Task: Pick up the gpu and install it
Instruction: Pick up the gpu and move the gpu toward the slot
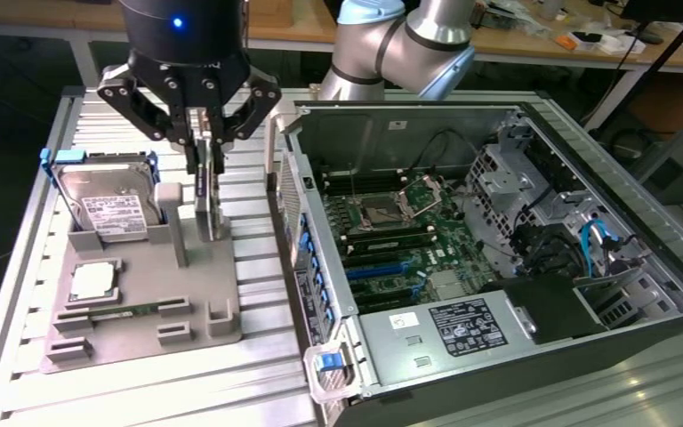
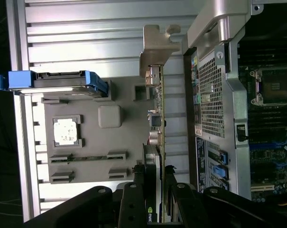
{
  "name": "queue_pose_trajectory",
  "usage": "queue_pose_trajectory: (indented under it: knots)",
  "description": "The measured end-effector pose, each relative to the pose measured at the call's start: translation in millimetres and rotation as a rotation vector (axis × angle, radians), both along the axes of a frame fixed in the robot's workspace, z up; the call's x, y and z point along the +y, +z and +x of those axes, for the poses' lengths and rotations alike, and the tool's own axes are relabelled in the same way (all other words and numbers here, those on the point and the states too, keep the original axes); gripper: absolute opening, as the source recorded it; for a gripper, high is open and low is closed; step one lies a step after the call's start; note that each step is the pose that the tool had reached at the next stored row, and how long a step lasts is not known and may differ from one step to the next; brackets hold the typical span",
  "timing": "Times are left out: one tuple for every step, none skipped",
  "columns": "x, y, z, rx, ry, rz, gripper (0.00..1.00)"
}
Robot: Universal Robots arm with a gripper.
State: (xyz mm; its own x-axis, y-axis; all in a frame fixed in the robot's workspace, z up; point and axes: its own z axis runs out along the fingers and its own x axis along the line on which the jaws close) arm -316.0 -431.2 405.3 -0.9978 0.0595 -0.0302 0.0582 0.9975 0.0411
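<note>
You've got the gpu (image 1: 210, 213) clamped in the gripper (image 1: 205, 165), upright over the tray (image 1: 199, 298), beside the case (image 1: 413, 133).

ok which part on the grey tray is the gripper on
The gpu, standing on edge in the gripper; the hard drive, processor and memory stick sit untouched.

You could read part of the small NVIDIA logo on the gpu: the white label (image 1: 118, 216) on the hard drive (image 1: 86, 182) and the black label (image 1: 470, 325) on the power supply (image 1: 413, 349) were illegible.
</note>
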Motion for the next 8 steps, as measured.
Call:
queue_pose_trajectory:
  knots:
    - [0.0,-0.1,0.4,-0.0001,0.0,0.0001,0.27]
    - [-0.1,-0.1,1.3,-0.0002,0.0,0.0001,0.27]
    - [-0.1,-0.1,1.7,-0.0001,0.0,0.0001,0.27]
    - [-0.1,-0.1,2.2,-0.0002,0.0,0.0001,0.27]
    - [-0.1,-0.1,2.7,-0.0001,0.0,0.0001,0.27]
    - [0.0,-0.1,3.1,-0.0002,0.0,0.0001,0.27]
    - [-0.1,-0.2,3.8,-0.0003,0.0,0.0002,0.27]
    - [-0.1,-0.1,4.2,-0.0002,0.0,0.0001,0.27]
